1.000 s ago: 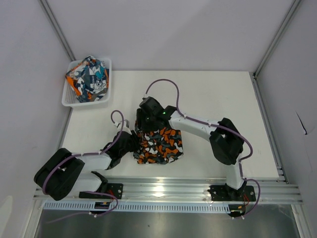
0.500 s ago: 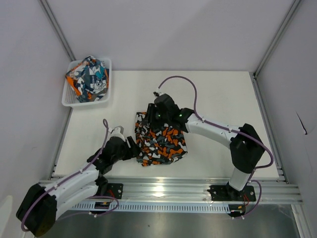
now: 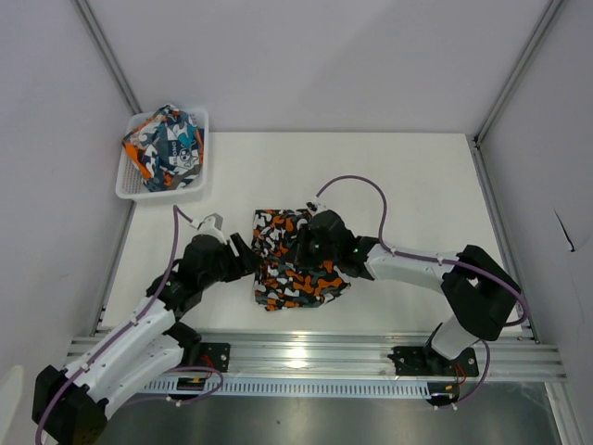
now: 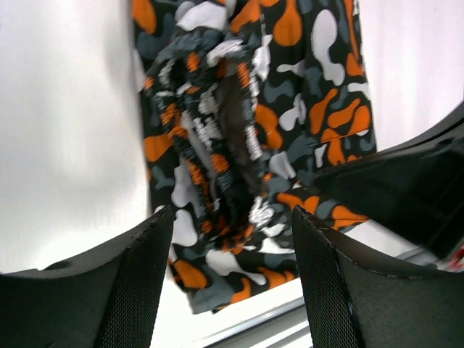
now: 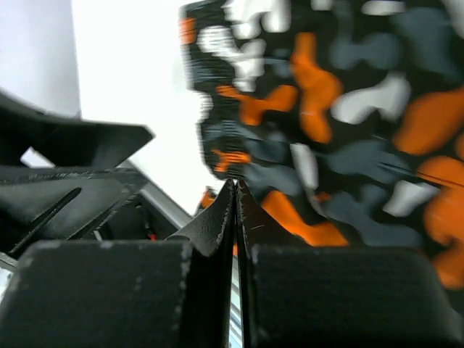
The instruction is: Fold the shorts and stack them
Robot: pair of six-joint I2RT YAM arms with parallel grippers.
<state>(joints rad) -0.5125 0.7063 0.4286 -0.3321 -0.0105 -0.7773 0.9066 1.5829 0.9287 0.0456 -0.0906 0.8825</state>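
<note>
Camouflage shorts [image 3: 298, 269] lie partly folded mid-table [image 3: 417, 185] between my grippers; the teal-orange shorts [image 3: 169, 144] sit in the basket [image 3: 139, 193] at far left. My left gripper [image 4: 232, 232] stands wide, straddling the bunched edge. My right gripper [image 5: 235, 187] is pressed fully together over the cloth, with no fabric visibly pinched. I judge folding of the first pair to be in hand: next, the left gripper must close on that edge and carry it across.
</note>
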